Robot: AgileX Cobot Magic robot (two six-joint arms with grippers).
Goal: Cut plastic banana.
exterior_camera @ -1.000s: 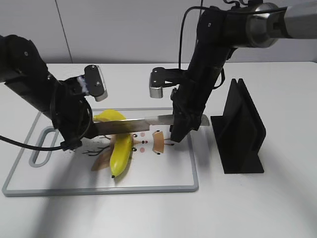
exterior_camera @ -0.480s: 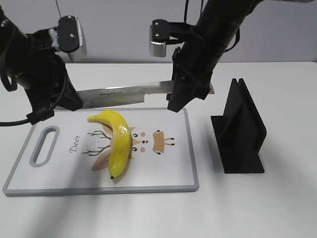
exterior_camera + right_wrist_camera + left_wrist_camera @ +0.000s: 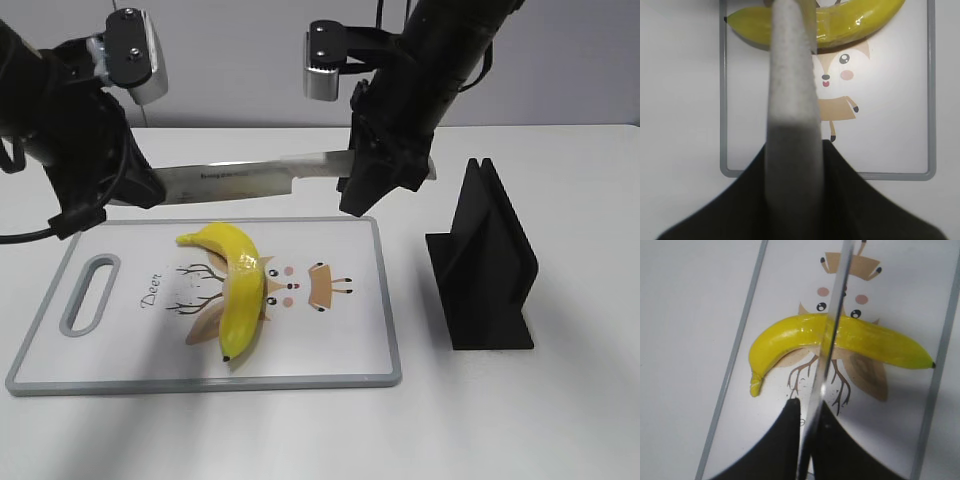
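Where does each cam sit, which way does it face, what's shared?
Exterior: front, slanted down; both arms hold the knife above the cutting board.
Left wrist: looks down the blade; left gripper at bottom, plastic banana below.
Right wrist: looks down the handle; right gripper at bottom.
Shared: all three show the banana, knife and board.

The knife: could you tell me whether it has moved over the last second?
Yes. The knife has risen from the plastic banana and now hangs above the cutting board's far edge, held by both grippers.
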